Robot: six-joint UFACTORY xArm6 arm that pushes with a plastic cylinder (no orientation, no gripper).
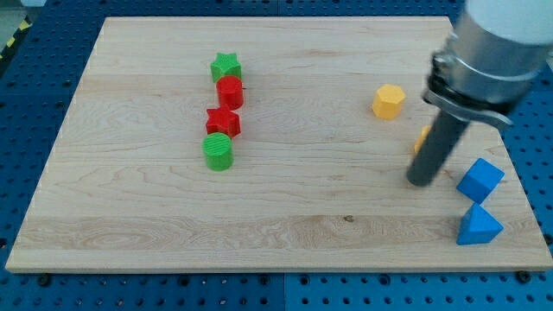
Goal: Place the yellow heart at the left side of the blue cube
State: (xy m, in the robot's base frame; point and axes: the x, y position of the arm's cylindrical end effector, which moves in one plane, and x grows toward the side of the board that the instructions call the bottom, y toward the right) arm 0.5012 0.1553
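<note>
The blue cube (pixel 479 180) sits near the board's right edge. A small sliver of a yellow block (pixel 422 137) shows at the rod's left side, up and left of the cube; the rod hides most of it, so I cannot make out its shape. My tip (pixel 421 181) rests on the board just left of the blue cube and right below that yellow sliver. A second yellow block, hexagonal (pixel 389 101), lies further up and left of the tip.
A blue triangular block (pixel 478 226) lies just below the blue cube. Left of centre stands a column: green star (pixel 225 66), red block (pixel 230 91), red star (pixel 223 122), green cylinder (pixel 219 150). The wooden board (pixel 276 233) lies on a blue perforated table.
</note>
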